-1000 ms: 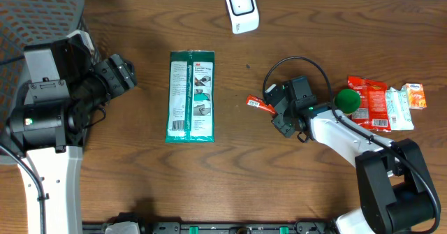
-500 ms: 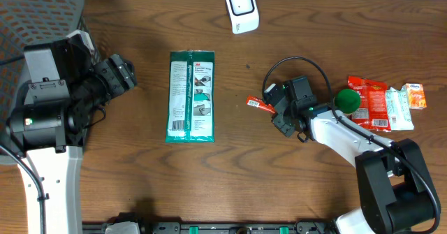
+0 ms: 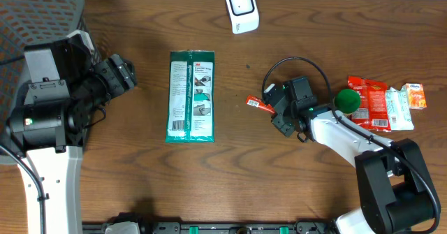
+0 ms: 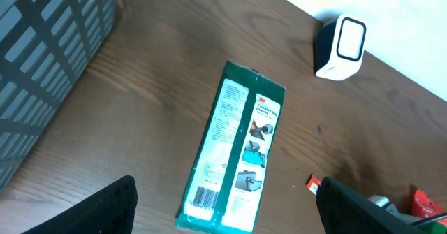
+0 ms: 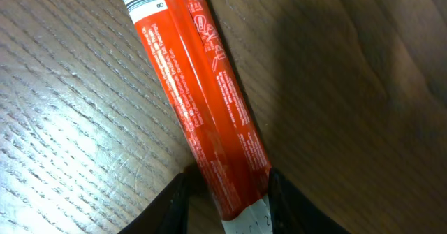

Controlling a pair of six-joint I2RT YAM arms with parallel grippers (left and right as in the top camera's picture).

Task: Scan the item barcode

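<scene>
Two arms share the desk (image 3: 140, 185), but only the right hand (image 3: 274, 107) is placed to act. It sits at one end of the slim red stick packet (image 3: 258, 104), near the middle of the desk and somewhat toward the right edge. In the right wrist view that end lies between the fingers (image 5: 290, 202), which press close on both sides. We cannot tell whether they are pinching it or only flanking it, and the packet seems to rest on the wood.

Its long axis runs out from the hand toward the left edge, slightly tilted. The barcode (image 5: 143, 0) is on the free end and faces up.

The white barcode scanner (image 3: 242, 9) stands at the far edge, beyond the packet and a little to its left. We judge the next move to be a lift and a carry toward the far edge, then a turn so the printed end meets the scanner's window.

Bare wood lies all along that path. The green 3M gloves pack (image 3: 191, 96) lies well to the left. The heap of other snack packets (image 3: 377, 103) is behind the hand, toward the right edge.

The left hand (image 3: 124, 75) is spread wide and empty, well apart near the left edge.
</scene>
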